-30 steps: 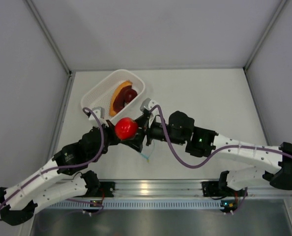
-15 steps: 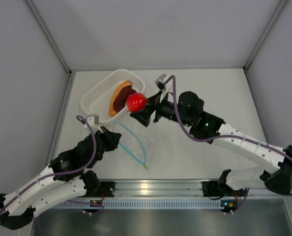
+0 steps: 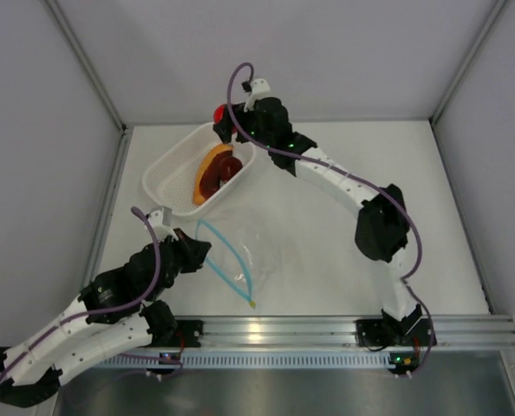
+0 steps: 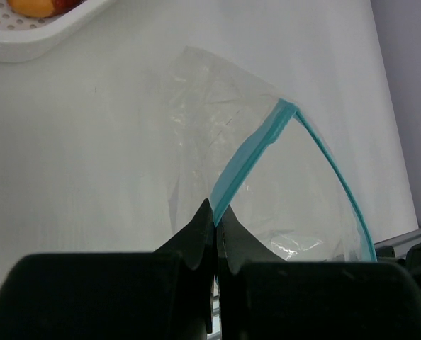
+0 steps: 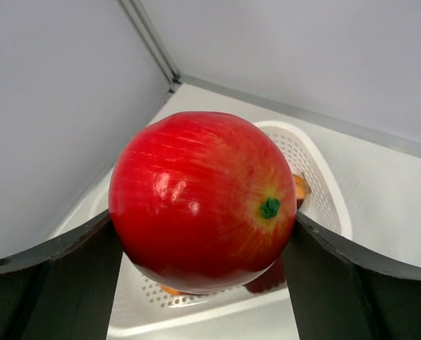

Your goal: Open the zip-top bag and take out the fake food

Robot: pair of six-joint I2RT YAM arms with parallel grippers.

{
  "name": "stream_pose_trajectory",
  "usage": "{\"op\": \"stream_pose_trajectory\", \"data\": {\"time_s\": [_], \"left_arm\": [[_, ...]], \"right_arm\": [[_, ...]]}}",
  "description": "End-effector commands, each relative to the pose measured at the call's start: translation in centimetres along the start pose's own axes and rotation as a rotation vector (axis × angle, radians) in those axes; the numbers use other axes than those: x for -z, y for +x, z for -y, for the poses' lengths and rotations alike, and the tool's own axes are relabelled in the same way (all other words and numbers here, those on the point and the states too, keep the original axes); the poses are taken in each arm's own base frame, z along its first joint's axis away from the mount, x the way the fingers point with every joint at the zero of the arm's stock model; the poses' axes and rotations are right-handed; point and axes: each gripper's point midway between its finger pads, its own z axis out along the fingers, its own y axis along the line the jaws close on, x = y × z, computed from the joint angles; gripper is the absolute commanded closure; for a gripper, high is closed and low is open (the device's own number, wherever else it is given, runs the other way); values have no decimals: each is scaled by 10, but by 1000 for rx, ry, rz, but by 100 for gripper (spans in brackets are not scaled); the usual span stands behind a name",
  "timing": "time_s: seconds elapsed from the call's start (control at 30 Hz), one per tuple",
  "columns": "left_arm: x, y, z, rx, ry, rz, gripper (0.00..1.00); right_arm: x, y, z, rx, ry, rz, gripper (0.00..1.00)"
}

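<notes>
No legible text, labels or nos. anywhere.

basket (image 3: 165, 171): far left | bag (image 3: 240, 250): before it | toy apple (image 5: 203, 202): seemingly above basket's far rim

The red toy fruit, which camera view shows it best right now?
The right wrist view: the red toy fruit fills the frame, gripped by the right end effector, with the white basket beyond it. The top external view shows only a red sliver beside that end effector. The left wrist view misses it entirely.
</notes>
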Motion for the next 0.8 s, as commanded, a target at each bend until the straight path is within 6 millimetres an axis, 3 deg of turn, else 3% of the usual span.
{"op": "stream_pose_trajectory", "data": {"time_s": [0.0, 0.13, 0.2, 0.23, 0.37, 0.4, 0.47, 0.53, 0.57, 0.6, 0.73, 0.77], "left_arm": [[10, -18, 8, -8, 23, 35, 100], [15, -25, 2, -17, -9, 55, 100], [17, -29, 2, -17, -10, 63, 100], [18, -30, 2, -22, -11, 65, 100], [20, -33, -1, -32, -26, 73, 100], [20, -34, -1, -35, -26, 76, 100], [20, -36, -1, -39, -30, 80, 100], [20, -39, 1, -53, -34, 83, 100], [21, -41, 1, -58, -39, 89, 100], [21, -44, 2, -67, -42, 93, 100], [20, -59, 14, -107, -56, 106, 100], [20, -62, 17, -114, -57, 108, 100]], "right_arm": [[-47, 38, 11, 0, 38, -73, 64], [-77, 65, 7, 35, 29, -79, 45], [-85, 74, 4, 47, 20, -77, 23], [-86, 72, 6, 46, 32, -69, 1], [-79, 45, 3, 90, 45, -25, 1], [-71, 28, 1, 122, 51, -2, 1], [-61, 19, 7, 153, 86, 3, 1], [-43, -9, 7, 190, 108, 37, 1], [-36, 0, 18, 200, 135, 6, 1], [-19, -24, 16, 206, 141, 39, 1], [36, -42, 37, 210, 222, 45, 1], [61, -42, 40, 214, 236, 35, 1]]}}
